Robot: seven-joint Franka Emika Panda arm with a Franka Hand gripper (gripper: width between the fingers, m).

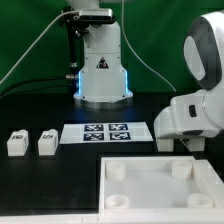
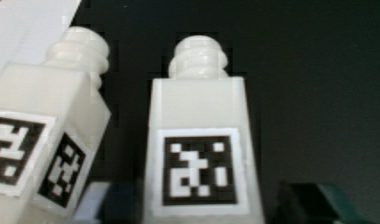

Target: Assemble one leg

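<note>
In the wrist view two white legs stand side by side, each with a rounded peg at its end and a black-and-white tag on one face or two. One leg (image 2: pixel 205 125) lies between my two dark fingers (image 2: pixel 325 203). The other leg (image 2: pixel 48 120) is just beside it, outside the jaws. My gripper (image 2: pixel 222 203) is open; a dark gap shows between the leg and one finger. In the exterior view the gripper (image 1: pixel 180 145) hangs low at the right, behind the white table top (image 1: pixel 205 175), and hides these two legs. Two more legs (image 1: pixel 16 143) (image 1: pixel 46 142) stand at the left.
The marker board (image 1: pixel 105 132) lies flat in the middle of the black table. The robot base (image 1: pixel 103 70) stands behind it. The table top has round sockets at its corners (image 1: pixel 117 173) and fills the front right.
</note>
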